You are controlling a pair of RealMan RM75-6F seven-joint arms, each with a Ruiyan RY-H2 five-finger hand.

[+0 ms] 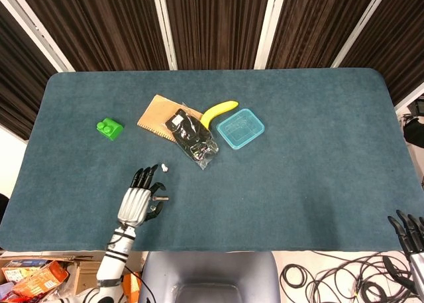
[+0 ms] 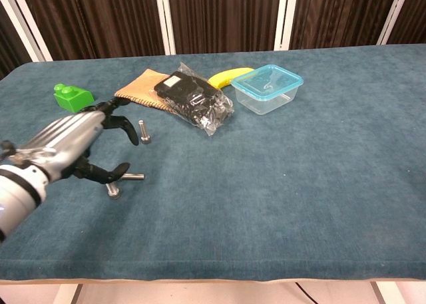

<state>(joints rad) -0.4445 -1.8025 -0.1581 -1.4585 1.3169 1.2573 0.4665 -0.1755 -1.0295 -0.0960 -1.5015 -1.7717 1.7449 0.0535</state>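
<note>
The left robot hand (image 2: 70, 144) hovers with fingers spread, holding nothing, over three bolts: a lying bolt (image 2: 132, 177) and another by its thumb, and an upright bolt (image 2: 142, 132) beyond its fingertips. The right robot hand (image 1: 412, 235) sits off the worktop (image 1: 318, 157), fingers apart.
</note>
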